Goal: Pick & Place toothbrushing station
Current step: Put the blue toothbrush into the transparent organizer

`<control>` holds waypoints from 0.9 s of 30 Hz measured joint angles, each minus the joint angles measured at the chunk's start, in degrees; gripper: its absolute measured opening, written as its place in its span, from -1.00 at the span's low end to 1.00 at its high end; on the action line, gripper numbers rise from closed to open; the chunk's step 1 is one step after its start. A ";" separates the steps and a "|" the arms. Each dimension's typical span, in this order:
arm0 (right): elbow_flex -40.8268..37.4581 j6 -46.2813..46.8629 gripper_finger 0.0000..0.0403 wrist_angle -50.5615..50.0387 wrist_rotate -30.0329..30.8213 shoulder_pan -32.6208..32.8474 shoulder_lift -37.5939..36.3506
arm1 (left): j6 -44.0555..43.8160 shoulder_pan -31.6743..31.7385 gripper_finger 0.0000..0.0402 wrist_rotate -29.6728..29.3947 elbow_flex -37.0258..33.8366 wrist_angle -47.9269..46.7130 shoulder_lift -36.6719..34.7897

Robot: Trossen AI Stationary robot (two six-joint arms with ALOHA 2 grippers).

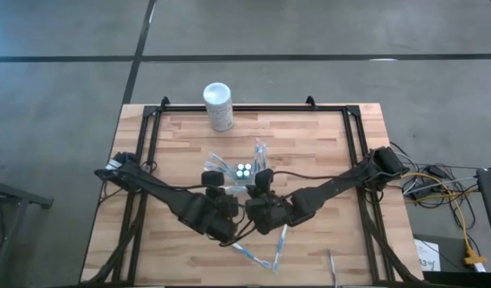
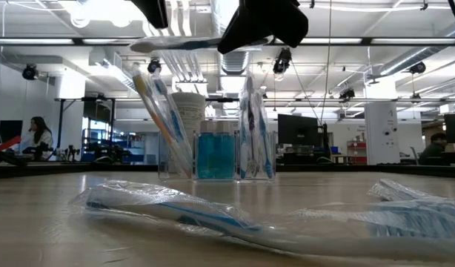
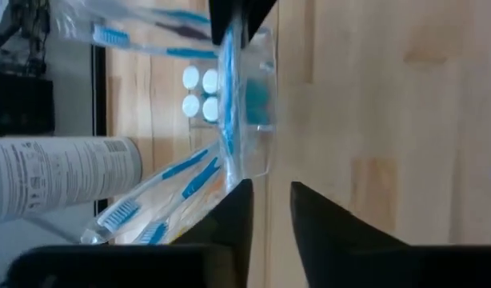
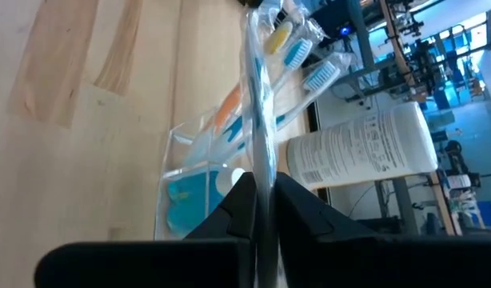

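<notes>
**Right gripper holding a wrapped toothbrush over the holder**

The right gripper (image 4: 264, 210) was closed on a wrapped toothbrush (image 4: 258, 104), whose length ran straight ahead of its fingers toward the clear holder (image 4: 199, 180). In the overhead view the right gripper (image 1: 262, 182) stood just beside the holder (image 1: 239, 170), which lay directly ahead of it near the middle of the table (image 1: 325, 144). The left gripper (image 1: 214, 181) was close on the holder's other side. Its fingers (image 3: 239, 210) stood slightly apart with nothing between them, and the holder (image 3: 253, 104) was just in front of their tips. Several toothbrushes already stood in the holder, leaning outward, and small white-capped bottles of blue liquid (image 2: 215, 154) sat in its middle section. A white canister (image 1: 218, 106) stood beyond the holder, farther from both grippers, at the table's far edge. More wrapped toothbrushes (image 1: 261, 254) lay loose on the table behind the grippers, toward the near edge.

The step in hand appeared to be the placing of one more brush into the holder. The next move would call for the held brush to be lined up over a free section and lowered upright before release. The crowded bristle ends and loose wrappers could snag it. Which section was free could not be told.
</notes>
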 joint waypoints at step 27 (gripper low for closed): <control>-35.37 4.78 -0.91 24.89 -15.58 6.86 -33.74 | 1.47 -25.09 -0.42 -25.10 -22.01 24.53 -22.50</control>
